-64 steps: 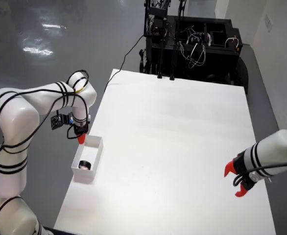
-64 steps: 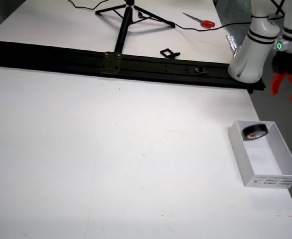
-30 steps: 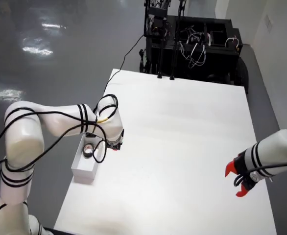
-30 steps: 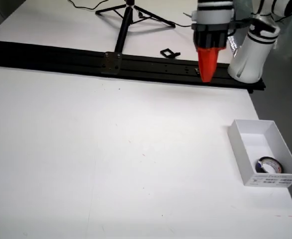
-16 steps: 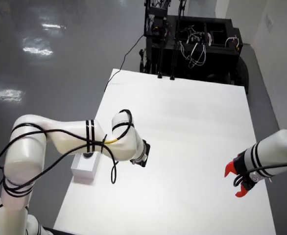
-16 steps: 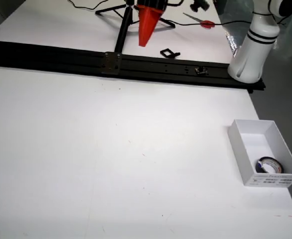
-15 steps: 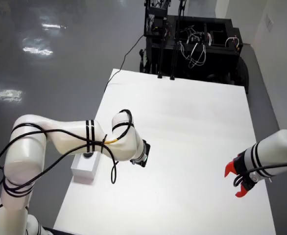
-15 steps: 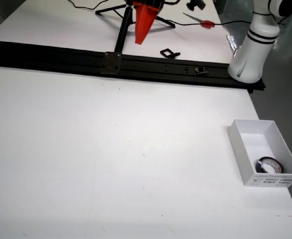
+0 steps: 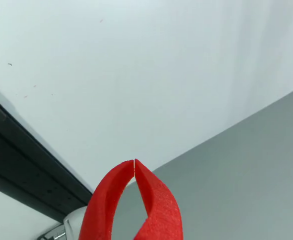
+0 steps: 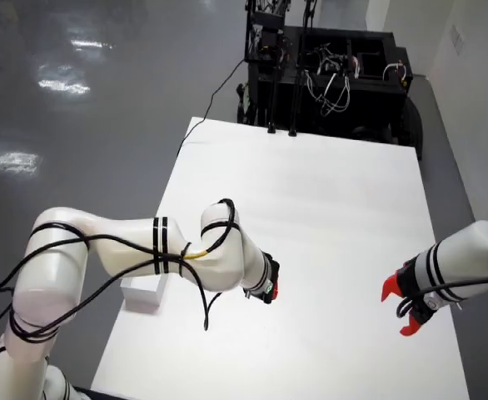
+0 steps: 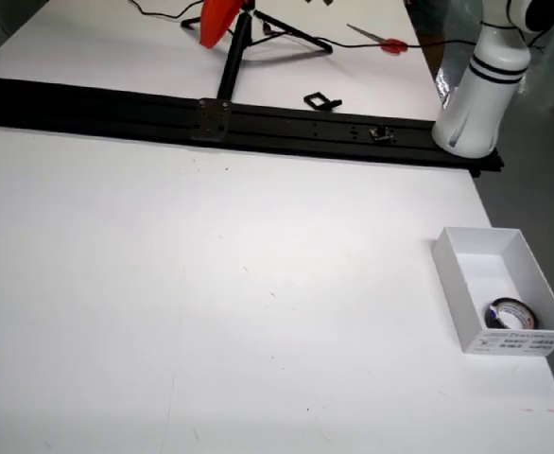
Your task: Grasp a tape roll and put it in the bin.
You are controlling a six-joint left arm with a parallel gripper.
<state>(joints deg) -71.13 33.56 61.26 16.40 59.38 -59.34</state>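
White table [image 11: 211, 312] holds the bin [image 11: 466, 284] at four o'clock, tape roll [image 11: 510, 313] inside. Gripper [image 9: 134, 161] fingers pressed together, empty. Placing seems done; next, probably only parking the arm.

Side view: bin [image 11: 476, 301] sits at table's [image 11: 211, 303] right edge, toward near corner; tape roll [image 11: 510, 313] in bin's near end. Rail [image 11: 258, 121] runs along table's far edge; arm base [image 11: 473, 104] at far right corner, scissors [image 11: 379, 39] behind rail.
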